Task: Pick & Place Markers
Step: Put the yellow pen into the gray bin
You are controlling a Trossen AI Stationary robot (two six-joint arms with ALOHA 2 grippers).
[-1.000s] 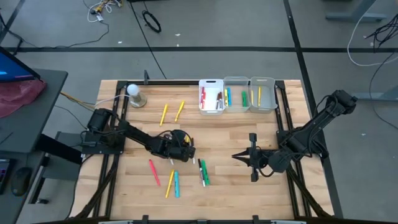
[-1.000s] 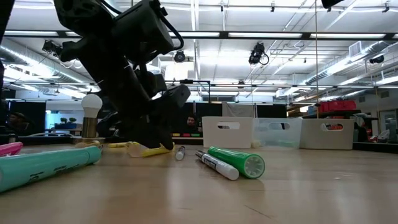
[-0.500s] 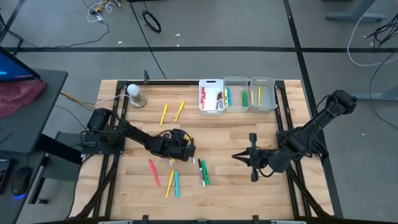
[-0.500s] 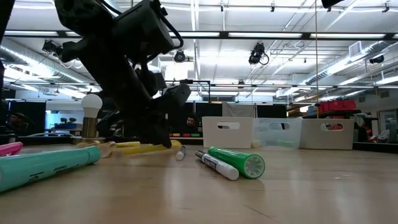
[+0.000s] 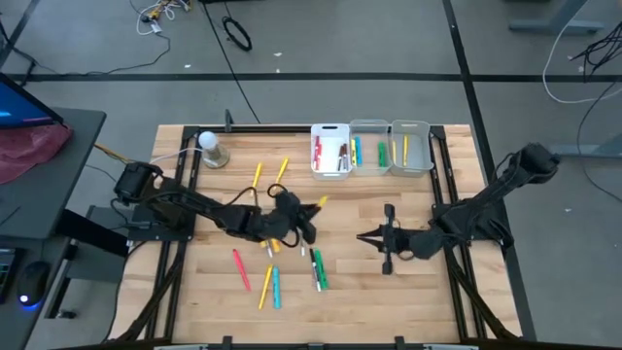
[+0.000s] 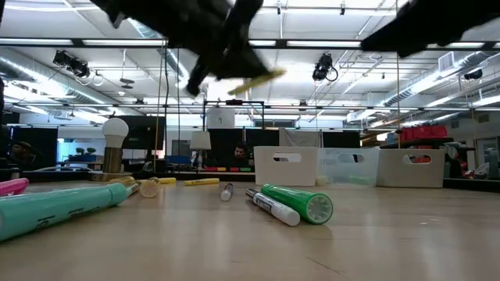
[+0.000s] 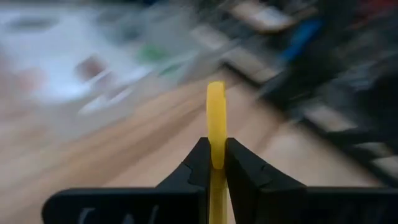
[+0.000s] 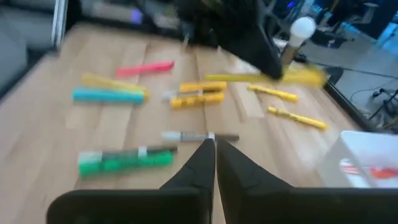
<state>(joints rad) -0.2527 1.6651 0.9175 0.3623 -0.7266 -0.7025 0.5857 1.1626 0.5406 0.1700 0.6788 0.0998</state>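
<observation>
My left gripper point(image 5: 309, 216) hangs above the table's middle, shut on a yellow marker point(image 6: 256, 80), which also shows in the left wrist view point(image 7: 216, 118) and the right wrist view point(image 8: 303, 76). My right gripper point(image 5: 361, 239) hovers shut to its right, with nothing between the fingers point(image 8: 215, 147). Loose markers lie flat on the wood: two yellow ones point(image 5: 257, 177) toward the far side, an orange one point(image 5: 273, 245), and pink point(image 5: 241, 269), cyan point(image 5: 276, 288) and green point(image 5: 320, 269) ones nearer the front edge. My left gripper pinches the yellow marker's barrel point(image 7: 216, 149) between its two fingers. The marker lies along the fingers, and its free end point(image 7: 216, 93) sticks out past their tips. The fingers point nearly level toward the table's right and far side. The marker is lifted clear, almost level.
Three small bins point(image 5: 330, 149) point(image 5: 369, 146) point(image 5: 410, 146) stand side by side at the far edge, with markers inside. A white bulb on a base point(image 5: 212, 148) stands at the far left. Bare wood lies between the two grippers and the bins.
My left gripper has taken hold of the yellow marker, which lay on the table. It has risen with it and tipped up from pointing down to nearly level, shifting toward the right. The marker is now lifted clear. My right gripper has sunk a little and drifted toward the left.
</observation>
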